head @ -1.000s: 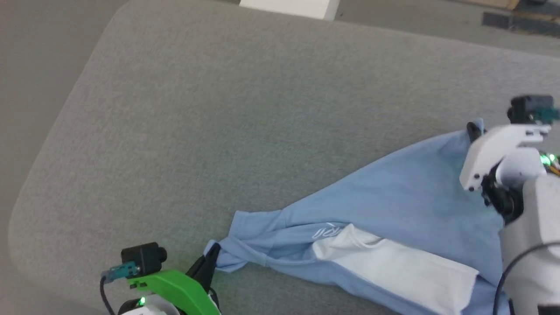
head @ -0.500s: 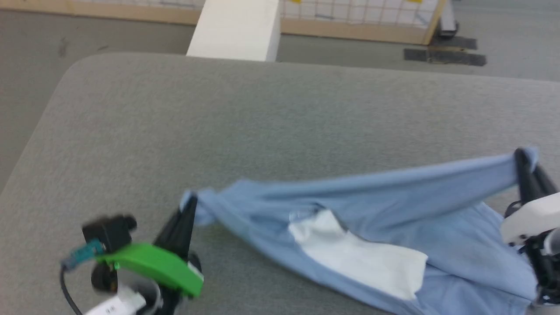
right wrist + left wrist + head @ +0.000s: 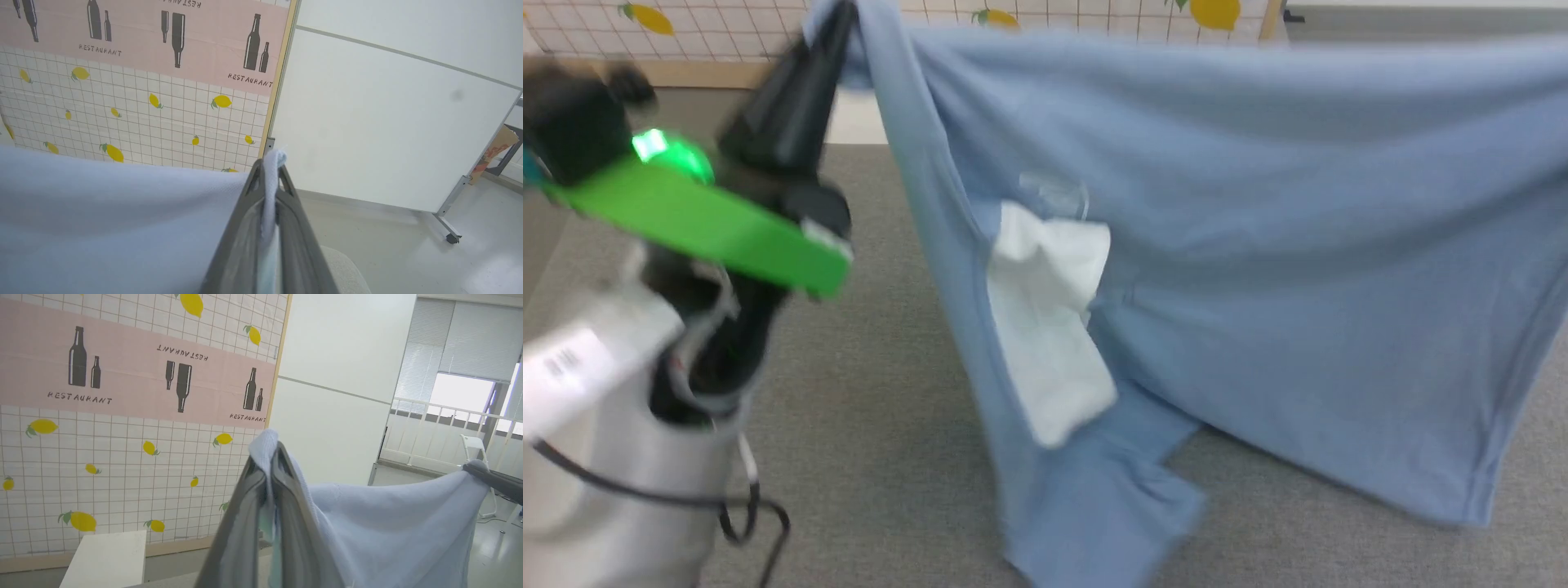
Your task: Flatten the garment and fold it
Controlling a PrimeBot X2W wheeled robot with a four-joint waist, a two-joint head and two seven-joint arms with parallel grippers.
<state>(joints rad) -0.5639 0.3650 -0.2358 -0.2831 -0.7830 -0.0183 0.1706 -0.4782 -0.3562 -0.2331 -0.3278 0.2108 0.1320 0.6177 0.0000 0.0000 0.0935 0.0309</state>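
Light blue soft short-sleeved T-shirt garment (image 3: 1258, 269) hangs spread above the grey felt tabletop (image 3: 866, 367), top corners pinched in my closed left gripper (image 3: 271, 451) and closed right gripper (image 3: 270, 163). Those thin bites could slip under tension. The trailing lower left fold may bunch. The table's far edge sits close behind, so my room is nearer and leftward.

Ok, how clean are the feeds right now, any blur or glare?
Head view: motion blur smears the left pincer and the garment. Left wrist view: sharp wall, window glare at right. Right wrist view: evenly lit, the right pincer soft up close.
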